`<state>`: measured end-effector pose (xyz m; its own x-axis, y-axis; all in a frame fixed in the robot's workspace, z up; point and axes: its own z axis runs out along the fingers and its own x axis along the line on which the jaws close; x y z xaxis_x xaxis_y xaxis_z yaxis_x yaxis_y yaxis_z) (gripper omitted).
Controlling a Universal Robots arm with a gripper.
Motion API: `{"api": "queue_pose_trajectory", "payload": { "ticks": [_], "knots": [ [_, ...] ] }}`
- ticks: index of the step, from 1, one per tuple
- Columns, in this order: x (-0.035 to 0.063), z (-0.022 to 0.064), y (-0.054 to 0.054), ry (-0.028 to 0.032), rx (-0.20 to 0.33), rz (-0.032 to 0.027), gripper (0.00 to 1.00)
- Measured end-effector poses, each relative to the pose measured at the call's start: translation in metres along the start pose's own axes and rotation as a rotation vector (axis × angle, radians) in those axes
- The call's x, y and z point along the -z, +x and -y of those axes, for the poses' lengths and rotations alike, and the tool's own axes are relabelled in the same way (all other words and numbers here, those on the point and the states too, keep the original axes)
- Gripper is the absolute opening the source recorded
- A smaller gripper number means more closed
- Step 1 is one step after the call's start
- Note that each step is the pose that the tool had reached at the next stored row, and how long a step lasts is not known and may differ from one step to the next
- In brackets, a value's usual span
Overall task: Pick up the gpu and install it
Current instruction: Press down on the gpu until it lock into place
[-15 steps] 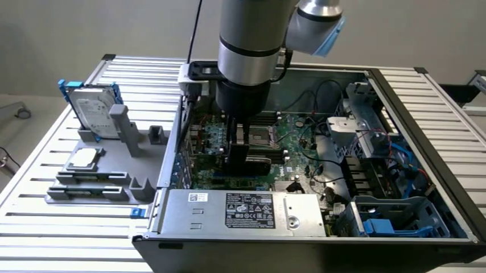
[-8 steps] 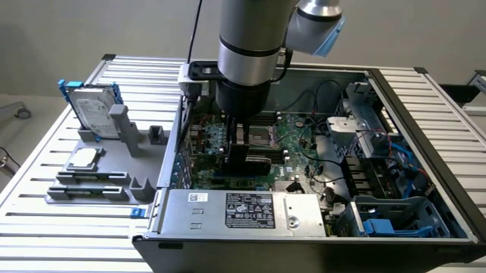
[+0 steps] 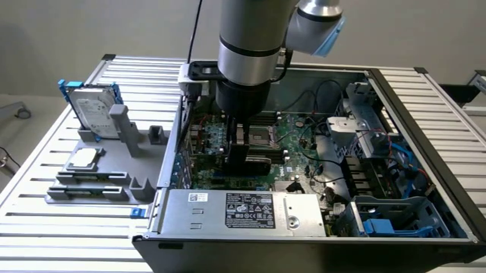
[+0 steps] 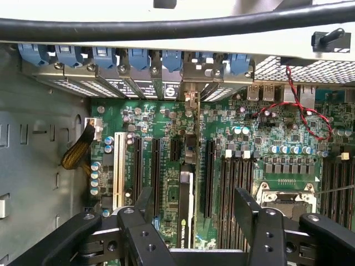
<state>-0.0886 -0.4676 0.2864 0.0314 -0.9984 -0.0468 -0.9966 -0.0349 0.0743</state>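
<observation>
Motherboard slots (image 4: 156, 172) flanking gpu (image 4: 184, 213), jaws apart

Matt black pincer (image 4: 194, 202); ribbed silvery metal table (image 3: 61, 239).

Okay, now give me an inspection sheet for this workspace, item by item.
Surface: slatted aluminium table, with a grey holder tray toward the exterior view's left.
Job's things: gpu stands on edge inside the open computer case, over the motherboard slots. Whether it is fully seated cannot be told.
Clutter: hard drive in blue frame upright in the tray, CPU chip flat on it.
Jaws: open, one on each side of the gpu, not touching it.
Cables: red-and-black wire, yellow-black bundle, thick black cable.
Surroundings: plain grey wall and floor.
</observation>
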Motion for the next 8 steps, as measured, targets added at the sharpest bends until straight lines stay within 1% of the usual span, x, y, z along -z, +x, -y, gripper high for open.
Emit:
{"api": "queue_pose_trajectory", "payload": {
  "ticks": [2,6,7,8],
  "knots": [
    [0.0034,-0.0002,0.0,0.0001,0.0,-0.0003,0.69],
    [0.0134,0.0003,-0.001,0.0002,0.0,0.0009,0.69],
    [0.015,0.0006,-0.001,0.0002,0.0,0.001,0.67],
    [0.0165,0.001,-0.001,0.0003,0.0,0.0012,0.61]
  ]
}}
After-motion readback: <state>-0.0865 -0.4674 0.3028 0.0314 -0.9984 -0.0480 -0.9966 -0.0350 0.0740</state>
